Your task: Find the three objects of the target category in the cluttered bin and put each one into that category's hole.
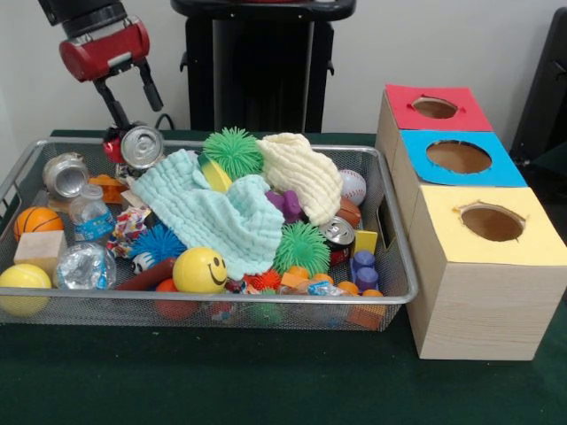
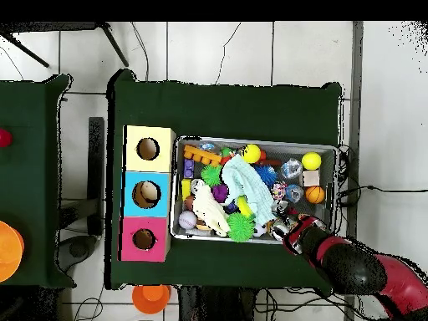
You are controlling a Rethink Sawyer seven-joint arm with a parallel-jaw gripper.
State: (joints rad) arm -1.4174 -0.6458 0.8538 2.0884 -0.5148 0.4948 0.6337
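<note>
The silver wire-mesh bin [image 1: 221, 302] is full of toys, cloths, balls and cans; it also shows in the overhead view [image 2: 326, 147]. My gripper [image 1: 129, 140] is at the bin's far left corner, open just above a red can with a silver top [image 1: 143, 146], tilted at rim height. In the overhead view the gripper [image 2: 286, 229] and the can [image 2: 278, 225] are at the bin's near edge. A second can [image 1: 64, 173] lies at the bin's left end and a third [image 1: 337, 232] towards its right. Three boxes with holes stand beside the bin: red [image 1: 434, 107], blue [image 1: 458, 157], yellow [image 1: 492, 223].
A mint cloth [image 1: 213, 212] and a cream cloth [image 1: 301, 173] cover the bin's middle. Green spiky balls [image 1: 234, 150], a yellow smiley ball [image 1: 199, 270], an orange ball [image 1: 37, 220] and plastic bottles [image 1: 89, 217] lie around them. The black pedestal [image 1: 261, 66] stands behind the bin.
</note>
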